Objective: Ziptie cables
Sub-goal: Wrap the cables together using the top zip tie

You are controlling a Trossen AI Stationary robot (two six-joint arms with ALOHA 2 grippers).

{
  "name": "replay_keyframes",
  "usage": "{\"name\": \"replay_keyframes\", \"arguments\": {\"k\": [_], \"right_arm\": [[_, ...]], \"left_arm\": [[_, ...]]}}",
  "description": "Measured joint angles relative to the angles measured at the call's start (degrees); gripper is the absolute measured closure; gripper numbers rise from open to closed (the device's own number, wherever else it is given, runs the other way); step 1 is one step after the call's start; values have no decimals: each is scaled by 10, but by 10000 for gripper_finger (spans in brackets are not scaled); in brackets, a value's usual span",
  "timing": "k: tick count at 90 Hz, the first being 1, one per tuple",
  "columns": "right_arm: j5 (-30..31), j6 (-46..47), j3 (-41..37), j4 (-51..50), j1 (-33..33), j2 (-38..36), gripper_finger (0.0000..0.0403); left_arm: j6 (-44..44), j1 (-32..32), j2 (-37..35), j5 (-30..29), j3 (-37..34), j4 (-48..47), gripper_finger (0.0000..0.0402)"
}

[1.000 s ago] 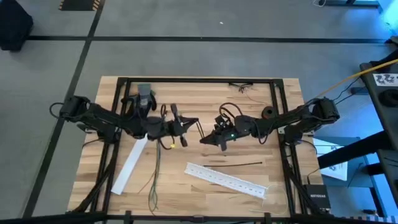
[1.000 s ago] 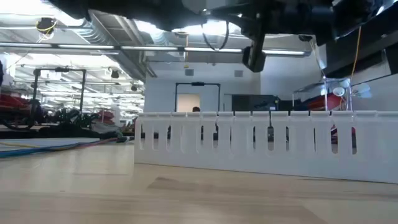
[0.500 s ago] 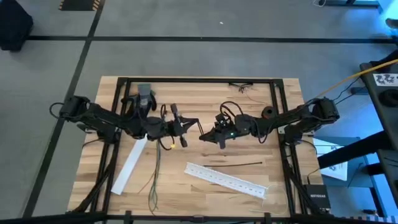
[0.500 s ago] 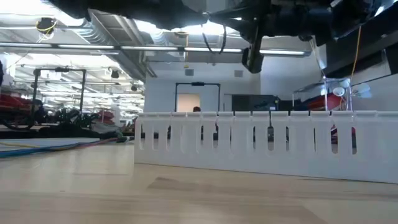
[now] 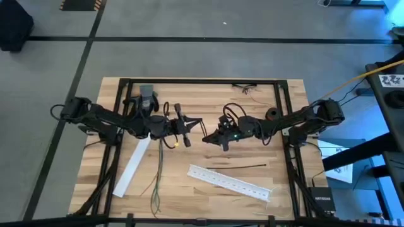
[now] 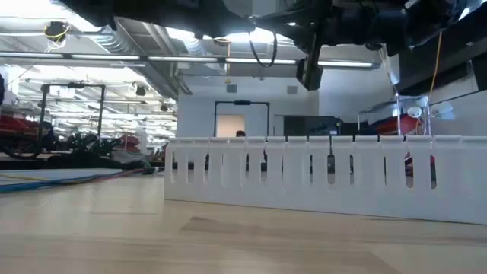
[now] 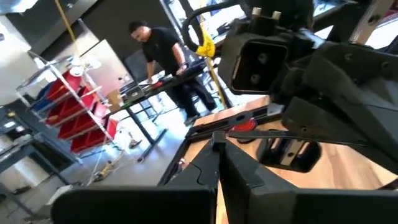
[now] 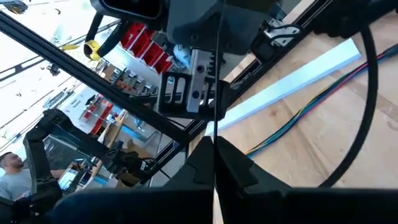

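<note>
The wooden surface (image 5: 208,94) is carrying two white strips (image 5: 230,181), a plain one at its left and a perforated one near the front. Both arms are reaching toward the middle, the left hand (image 5: 189,123) and right hand (image 5: 208,137) each pinching closed on an end of a thin black zip tie (image 5: 201,127). The cables (image 5: 158,173) are lying loose on the surface below the left hand, their ends trailing toward the front edge.

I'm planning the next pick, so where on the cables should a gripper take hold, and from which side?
Grip the cables mid-length, likely from straight above: there the strands run close together down the table, while the near ends splay apart. The white strip lies close beside them.
</note>
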Motion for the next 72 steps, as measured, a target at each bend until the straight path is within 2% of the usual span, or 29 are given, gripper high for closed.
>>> {"name": "replay_keyframes", "arguments": {"k": [72], "right_arm": [[20, 15, 0, 3, -5, 4, 403]], "left_arm": [[0, 1, 2, 14, 0, 2, 401]]}}
